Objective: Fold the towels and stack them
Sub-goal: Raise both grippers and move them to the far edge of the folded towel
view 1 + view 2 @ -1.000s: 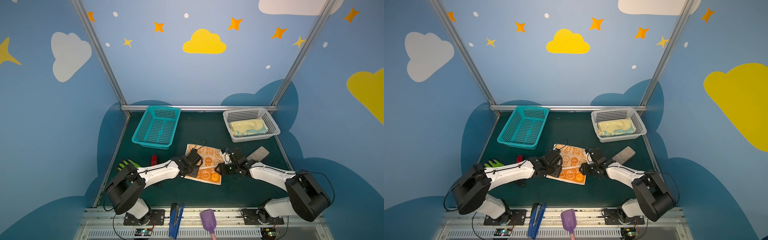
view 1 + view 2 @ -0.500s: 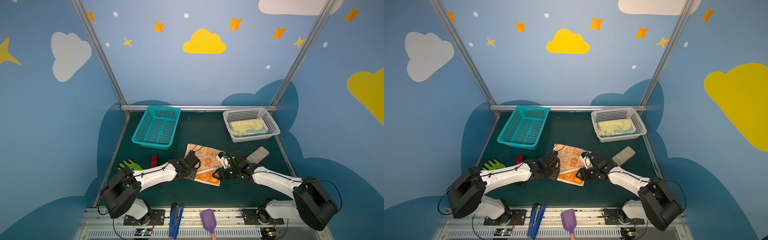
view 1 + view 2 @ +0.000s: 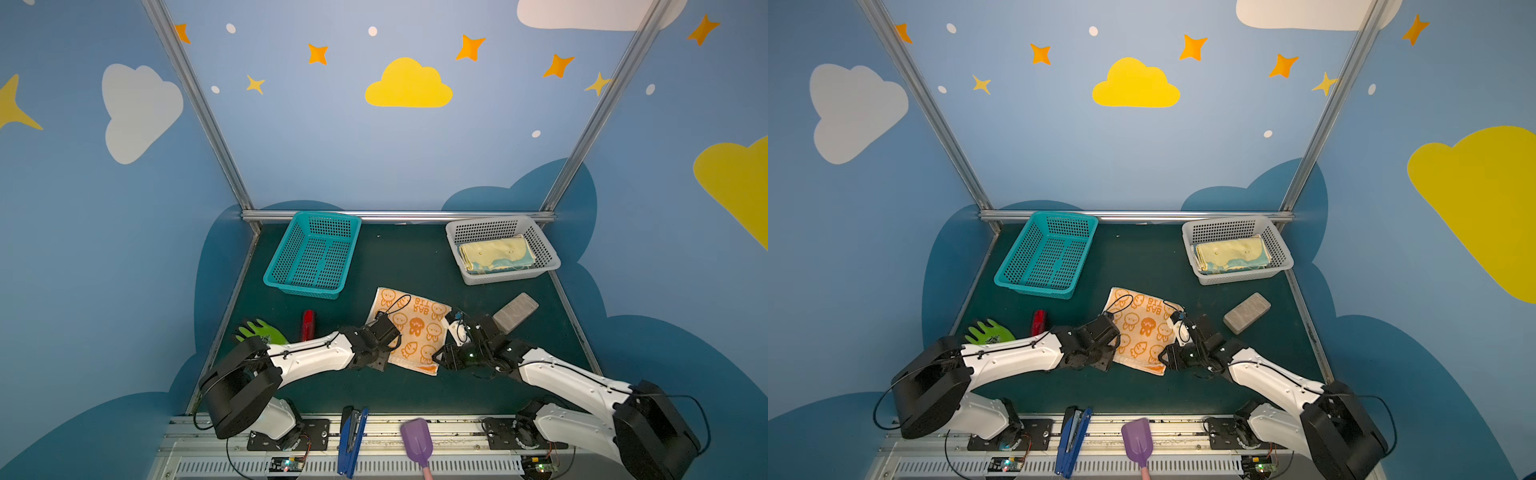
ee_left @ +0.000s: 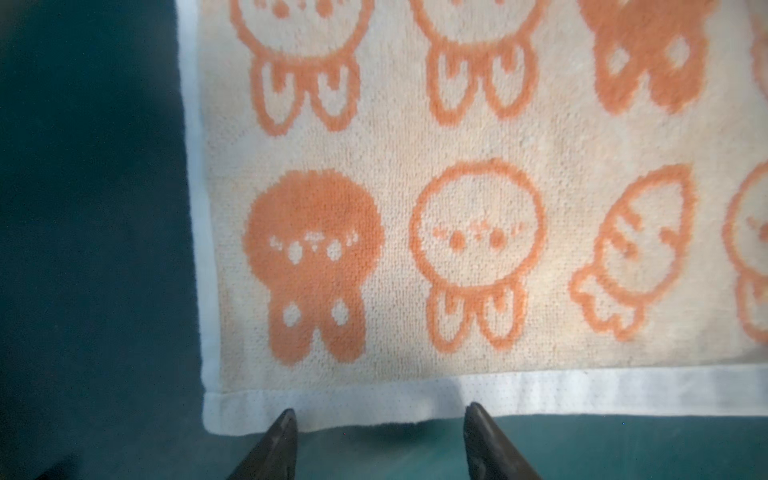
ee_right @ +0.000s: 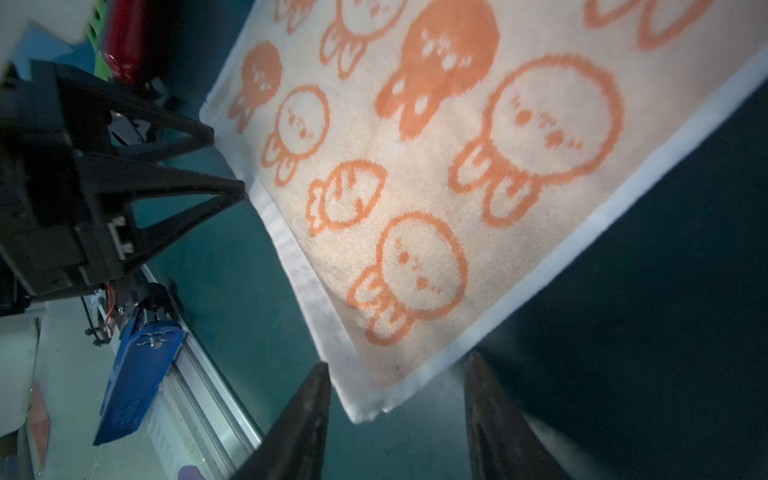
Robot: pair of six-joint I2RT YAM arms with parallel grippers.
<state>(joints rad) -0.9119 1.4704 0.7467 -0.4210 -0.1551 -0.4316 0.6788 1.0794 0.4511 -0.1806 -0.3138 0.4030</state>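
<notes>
Both jaws gape at towel (image 4: pixel 457 166) corners (wrist views only).

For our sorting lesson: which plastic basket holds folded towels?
The white mesh plastic basket, back right: folded pale-yellow towels lie inside; the teal mesh plastic basket is empty.

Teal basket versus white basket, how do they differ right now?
The teal basket is empty; the white basket holds folded towels, pale yellow on top. In both top views the teal basket sits left, the white basket right. Both are rectangular plastic mesh, upright at the back.
</notes>
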